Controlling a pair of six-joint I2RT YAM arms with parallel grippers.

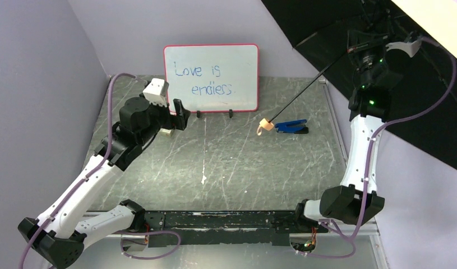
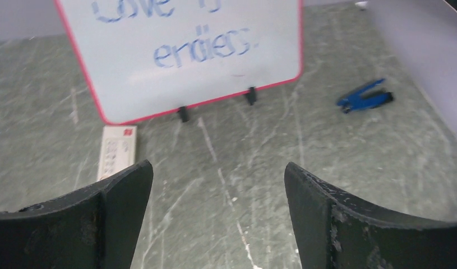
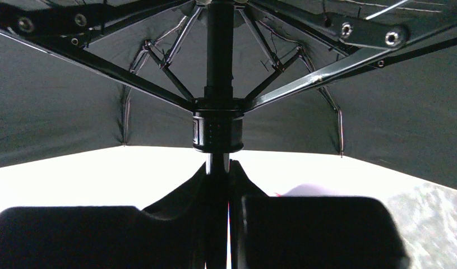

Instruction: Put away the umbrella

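The umbrella (image 1: 416,106) is spread open at the upper right, black lining facing me, with a strip of tan outer fabric (image 1: 433,22) above. Its thin dark shaft (image 1: 304,95) slants down-left to the pale tan-orange handle (image 1: 263,126), which is low over the table. My right gripper (image 1: 360,47) is raised high and shut on the shaft. In the right wrist view its fingers (image 3: 219,165) clamp the shaft just below the black runner (image 3: 217,130), with ribs spreading above. My left gripper (image 1: 180,115) is open and empty, well above the table in front of the whiteboard (image 1: 212,78).
A small blue-black clip tool (image 1: 290,125) lies next to the handle; it also shows in the left wrist view (image 2: 365,96). A small white-red box (image 2: 117,151) lies by the whiteboard's (image 2: 187,50) left foot. Purple walls close in both sides.
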